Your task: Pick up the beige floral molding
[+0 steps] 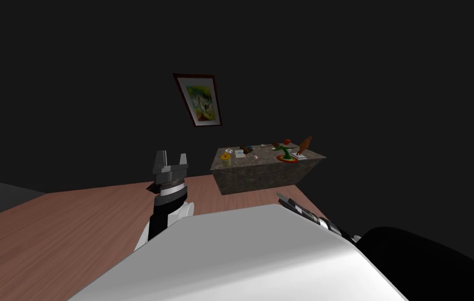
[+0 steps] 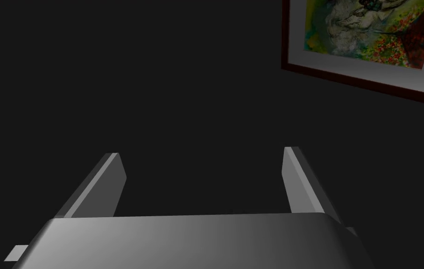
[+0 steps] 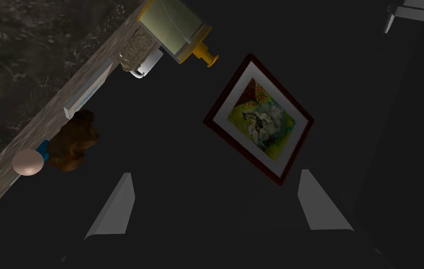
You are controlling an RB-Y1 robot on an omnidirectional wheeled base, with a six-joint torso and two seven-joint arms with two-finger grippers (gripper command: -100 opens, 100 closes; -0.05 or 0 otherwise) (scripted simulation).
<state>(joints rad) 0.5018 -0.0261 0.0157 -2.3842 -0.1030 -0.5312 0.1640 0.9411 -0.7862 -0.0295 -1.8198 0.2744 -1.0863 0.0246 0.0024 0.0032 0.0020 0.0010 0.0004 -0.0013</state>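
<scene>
The beige floral molding (image 3: pixel 136 49) lay on top of a stone-patterned block (image 1: pixel 262 172), at one end of it and just beside a jar (image 3: pixel 174 25) with a yellow cap. The carved strip rested against a white curved piece (image 3: pixel 146 65). Neither hand was near it.

The right gripper (image 3: pixel 215 173) pointed past the block's edge toward the dark wall. Its two pale fingers were spread about a third of the frame apart, with nothing between them. The molding sat well ahead of them and off to one side. Along the same edge, nearer the gripper, were a brown lump (image 3: pixel 72 140) and a pink ball (image 3: pixel 27 162), the two almost touching.

The left gripper (image 1: pixel 170 155) was raised above the wooden floor (image 1: pixel 74 224), well apart from the block. Its fingers were likewise wide open and empty. From its own wrist camera they framed bare dark wall.

A framed picture (image 1: pixel 198 99) of greens and yellows hung on the wall behind the block. From the head camera, the block's far end carried a green and red figure (image 1: pixel 286 151) and an orange-brown feather-shaped piece (image 1: pixel 304 145). The jar stood at the near corner — the molding beside it was too small to make out there. The right forearm (image 1: pixel 309 213) reached toward the block, low over the floor.
</scene>
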